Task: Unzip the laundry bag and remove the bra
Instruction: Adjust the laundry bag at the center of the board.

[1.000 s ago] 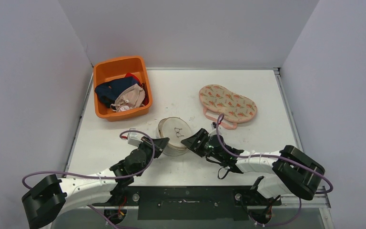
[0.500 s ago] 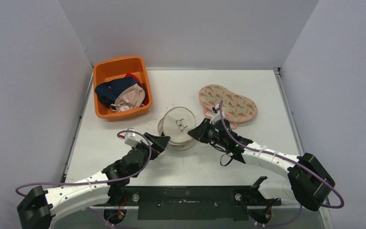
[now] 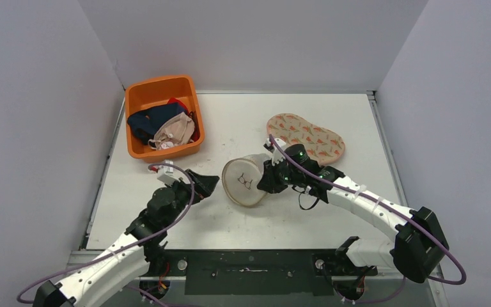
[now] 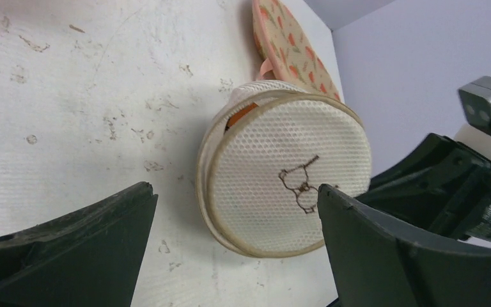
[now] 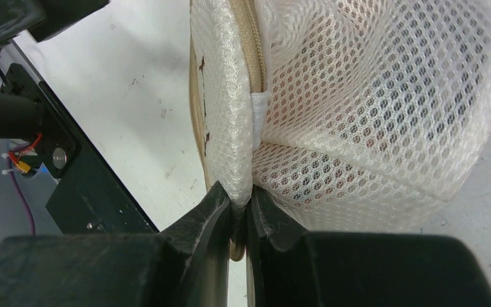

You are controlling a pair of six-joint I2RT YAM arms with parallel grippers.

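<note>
Tipped round white mesh laundry bag (image 3: pixel 245 182) on edge, released left tool (image 3: pixel 201 183) wide, pinched rim in right tool (image 3: pixel 270 181). Hold firm, run beige zip (image 5: pixel 256 45) open with left

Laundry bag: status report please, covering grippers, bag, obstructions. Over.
Right gripper shut on laundry bag rim; bag tipped on edge. Left gripper open, apart from it. Nothing between left gripper and bag.

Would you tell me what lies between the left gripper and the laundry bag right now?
Nothing but bare, scuffed table: the open left gripper stands clear of the laundry bag, as the left wrist view shows best.
</note>
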